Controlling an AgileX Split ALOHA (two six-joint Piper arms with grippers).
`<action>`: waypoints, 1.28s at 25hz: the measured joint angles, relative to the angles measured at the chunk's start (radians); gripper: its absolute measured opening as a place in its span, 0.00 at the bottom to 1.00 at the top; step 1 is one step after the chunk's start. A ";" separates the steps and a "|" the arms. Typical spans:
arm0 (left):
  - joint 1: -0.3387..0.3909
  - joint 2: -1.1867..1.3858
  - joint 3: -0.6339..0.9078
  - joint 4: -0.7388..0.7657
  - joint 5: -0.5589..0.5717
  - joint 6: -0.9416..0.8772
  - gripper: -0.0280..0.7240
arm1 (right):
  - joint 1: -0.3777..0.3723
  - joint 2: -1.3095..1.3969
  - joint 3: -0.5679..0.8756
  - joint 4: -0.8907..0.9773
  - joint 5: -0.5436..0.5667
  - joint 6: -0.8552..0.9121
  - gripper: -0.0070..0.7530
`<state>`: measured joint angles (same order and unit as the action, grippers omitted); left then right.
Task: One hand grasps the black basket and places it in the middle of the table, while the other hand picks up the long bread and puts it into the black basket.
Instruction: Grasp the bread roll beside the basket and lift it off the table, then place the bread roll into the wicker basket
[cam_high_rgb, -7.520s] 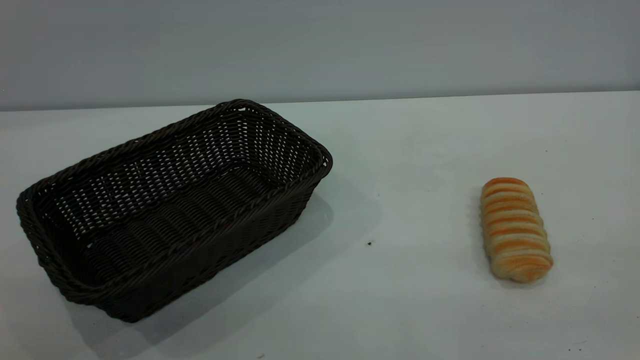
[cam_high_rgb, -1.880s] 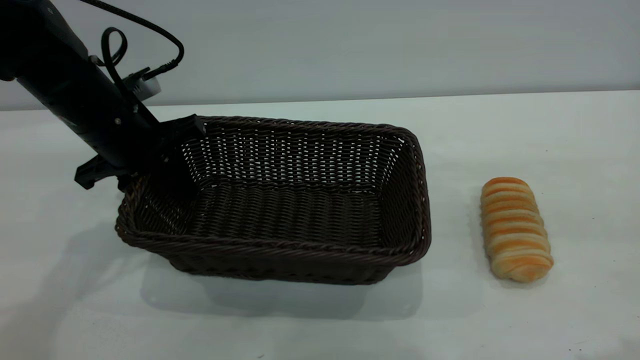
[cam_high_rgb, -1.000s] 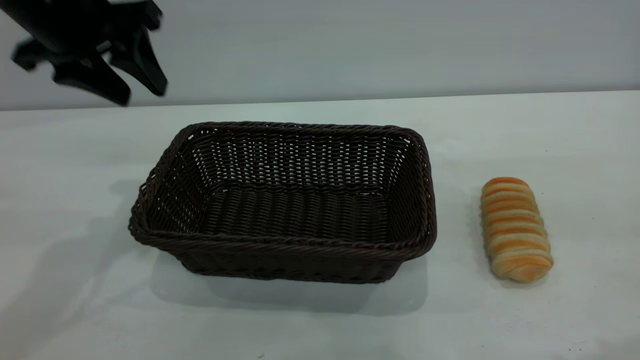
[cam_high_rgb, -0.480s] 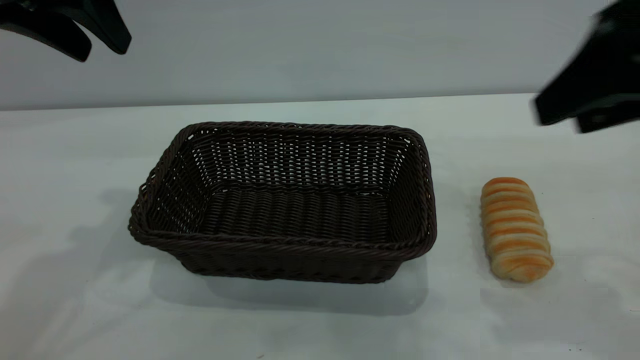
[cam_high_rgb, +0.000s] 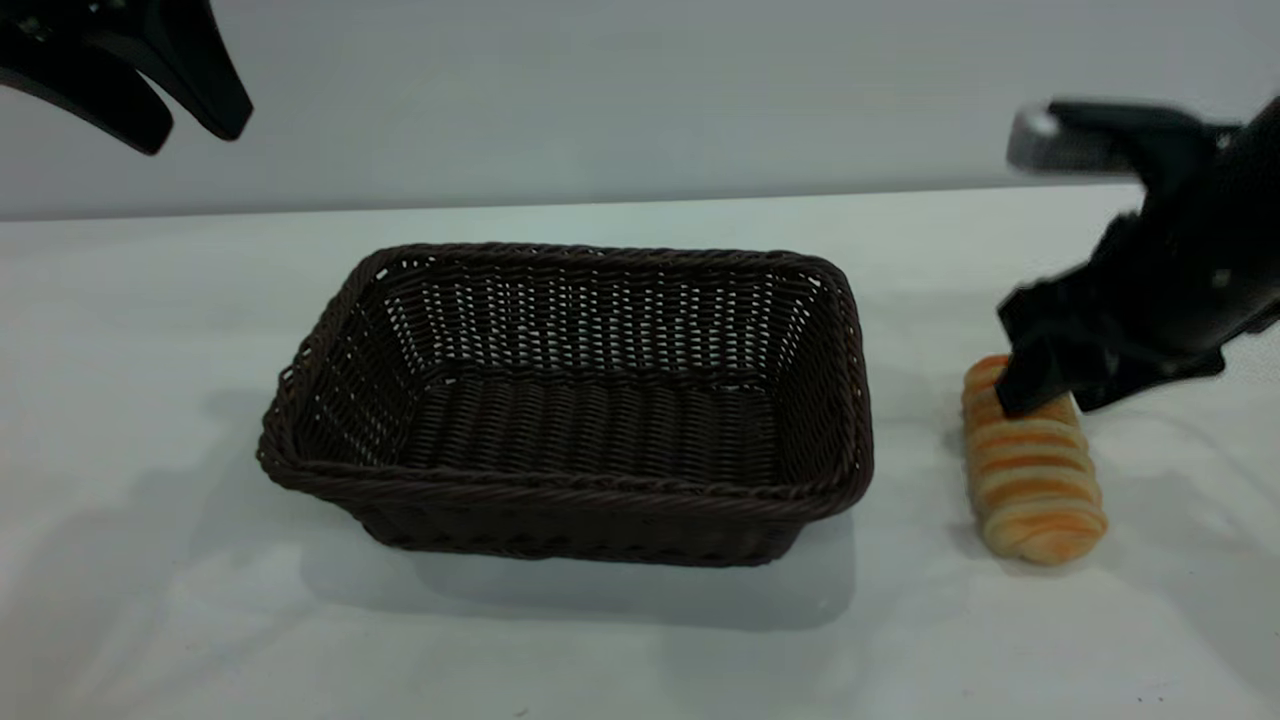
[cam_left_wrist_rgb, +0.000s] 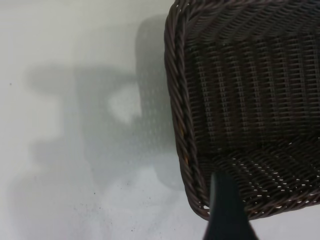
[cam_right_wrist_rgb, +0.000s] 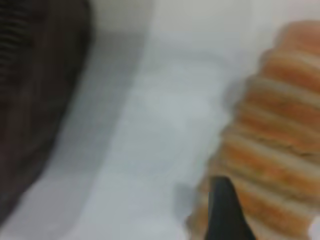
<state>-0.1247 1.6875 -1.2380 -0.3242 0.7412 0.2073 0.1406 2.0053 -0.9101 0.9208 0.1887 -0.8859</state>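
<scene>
The long bread (cam_high_rgb: 1035, 470) lies on the table (cam_high_rgb: 640, 650) just right of the black basket (cam_high_rgb: 570, 400), likely soft and light, best pinched gently across its middle by the right gripper (cam_high_rgb: 1045, 395) above its far end, fingers apart.

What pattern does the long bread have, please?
Golden-orange with pale cream crosswise stripes on the long bread; clearest in the exterior view.

Black basket (cam_high_rgb: 600, 480) dark brown-black open-weave wicker with braided rim, long bread (cam_high_rgb: 1035, 490) golden-orange with pale cream crosswise stripes, table (cam_high_rgb: 640, 660) plain white with a few tiny dark specks, both grippers left gripper (cam_high_rgb: 150, 95) and right gripper (cam_high_rgb: 1050, 390) black, backdrop wall (cam_high_rgb: 640, 90) flat pale grey.
</scene>
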 joint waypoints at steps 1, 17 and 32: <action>0.000 0.000 0.000 0.000 0.000 0.001 0.72 | 0.000 0.033 -0.004 0.000 -0.024 -0.004 0.59; 0.000 0.000 0.000 -0.001 0.020 0.002 0.72 | 0.000 -0.125 -0.031 0.008 -0.028 -0.013 0.06; 0.000 0.000 0.000 -0.001 0.064 0.006 0.72 | 0.295 -0.163 -0.129 0.530 0.144 -0.446 0.14</action>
<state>-0.1247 1.6875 -1.2380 -0.3251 0.8055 0.2129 0.4357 1.8418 -1.0393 1.4503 0.3330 -1.3315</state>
